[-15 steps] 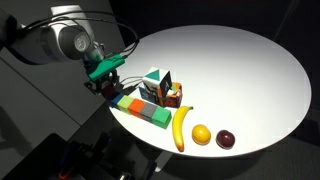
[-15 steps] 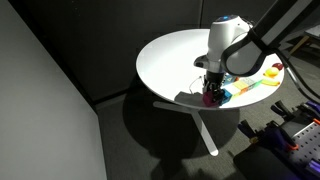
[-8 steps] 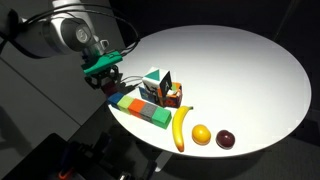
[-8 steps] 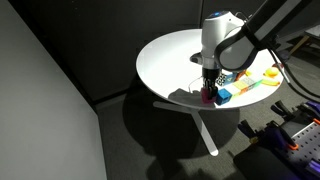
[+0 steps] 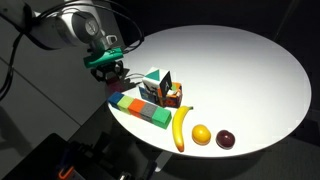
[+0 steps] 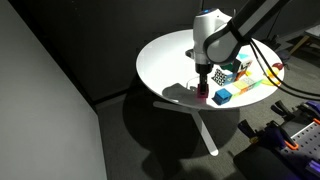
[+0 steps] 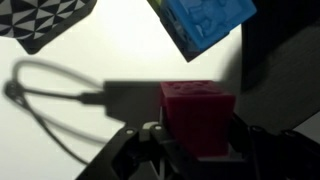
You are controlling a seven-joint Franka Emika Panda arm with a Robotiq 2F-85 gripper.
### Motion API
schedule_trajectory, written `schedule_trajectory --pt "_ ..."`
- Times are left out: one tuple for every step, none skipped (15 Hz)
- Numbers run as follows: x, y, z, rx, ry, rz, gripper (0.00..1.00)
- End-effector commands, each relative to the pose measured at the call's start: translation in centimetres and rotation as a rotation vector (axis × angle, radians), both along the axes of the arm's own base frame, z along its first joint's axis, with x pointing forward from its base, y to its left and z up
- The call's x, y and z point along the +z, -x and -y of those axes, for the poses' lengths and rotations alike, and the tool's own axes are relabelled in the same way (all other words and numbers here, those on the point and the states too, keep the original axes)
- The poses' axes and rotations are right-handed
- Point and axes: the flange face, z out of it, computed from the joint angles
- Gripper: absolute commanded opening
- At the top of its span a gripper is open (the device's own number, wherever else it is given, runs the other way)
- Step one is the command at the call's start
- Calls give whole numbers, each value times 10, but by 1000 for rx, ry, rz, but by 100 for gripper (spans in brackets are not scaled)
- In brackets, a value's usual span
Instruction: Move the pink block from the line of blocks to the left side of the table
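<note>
My gripper (image 7: 198, 132) is shut on the pink block (image 7: 198, 115), which looks dark red in shadow, with one finger on each side of it. In both exterior views the gripper (image 5: 111, 73) (image 6: 204, 90) holds the block (image 6: 204, 97) just above the table's edge, a little apart from the end of the line of blocks (image 5: 140, 108). The blue block (image 7: 205, 25) of that line shows at the top of the wrist view.
A black-and-white patterned box (image 5: 157, 85) stands behind the line. A banana (image 5: 181, 128), a yellow fruit (image 5: 201, 134) and a dark plum (image 5: 226, 139) lie near the round white table's edge (image 5: 250, 150). A cable (image 7: 50, 90) crosses the wrist view.
The gripper has risen with the pink block and moved away from the line of blocks, along the table's edge. The other blocks have stayed in place.
</note>
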Motion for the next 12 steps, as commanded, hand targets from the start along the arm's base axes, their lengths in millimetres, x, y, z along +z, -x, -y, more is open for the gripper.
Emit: schedule_trajectory --pt "1 -28 -3 -100 27 24 30" --pt "1 -35 -2 -127 28 33 30" --pt "2 -42 -2 -152 29 43 30" --pt "2 -49 -1 -176 28 54 30" --pt "3 -54 -1 -200 29 61 30" --pt "4 -60 0 -224 30 70 30" --pt "5 -66 1 -251 30 82 30" --pt "6 -71 2 -276 32 90 30" --pt "7 -76 3 -303 35 99 30" --pt "8 -80 5 -328 37 108 30" --pt "9 -84 7 -360 39 119 30" --pt "10 -87 9 -389 40 127 30"
